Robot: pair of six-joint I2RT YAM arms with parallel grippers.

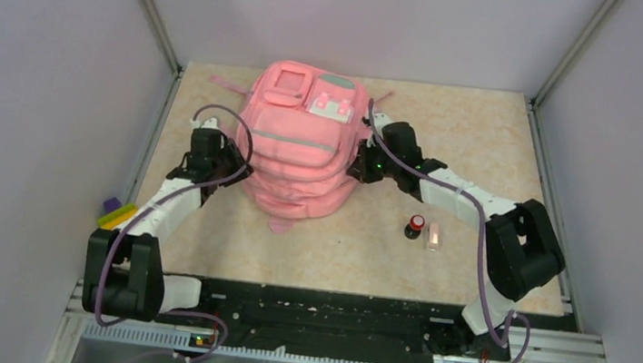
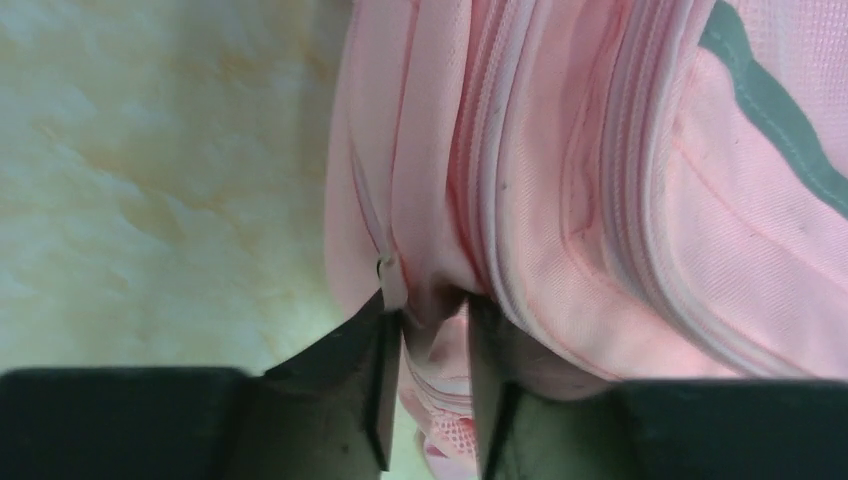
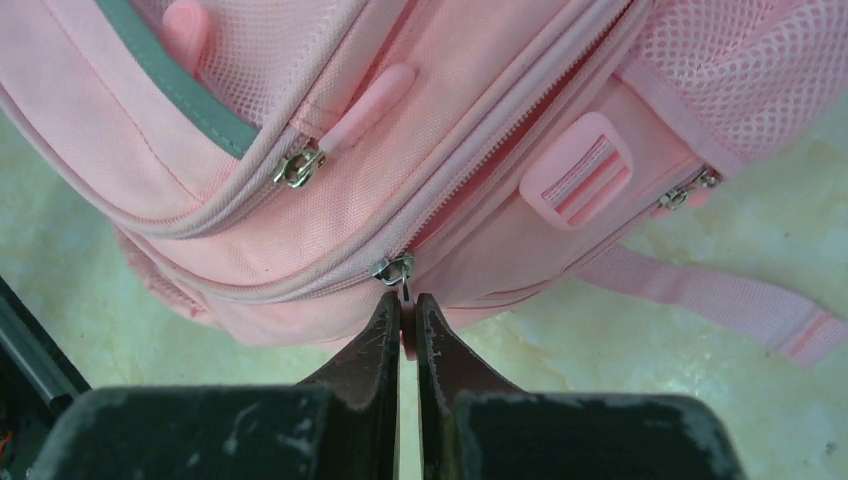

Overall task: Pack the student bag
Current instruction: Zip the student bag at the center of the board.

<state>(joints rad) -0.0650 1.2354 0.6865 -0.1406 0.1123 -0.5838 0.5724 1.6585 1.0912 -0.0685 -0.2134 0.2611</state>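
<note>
the soft pink woven-fabric student bag [image 1: 299,147], with grey-green trim, mesh panels and a white-pink patch [image 1: 331,105] too small to read, lies mid-table toward the far side of the beige marbled tabletop [image 1: 487,136]. the right gripper [image 3: 408,310] is clamped on a thin pink zip tab [image 3: 406,342] under a metal slider [image 3: 393,268]. the left gripper [image 2: 428,335] has its jaws narrowly apart around a fold of bag fabric; whether they pinch it, i cannot tell.

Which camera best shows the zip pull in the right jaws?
Right wrist view: the zip pull is close up, pinched between shut jaws. The top view hides it behind the arm; the left wrist sees another side of the student bag.
</note>
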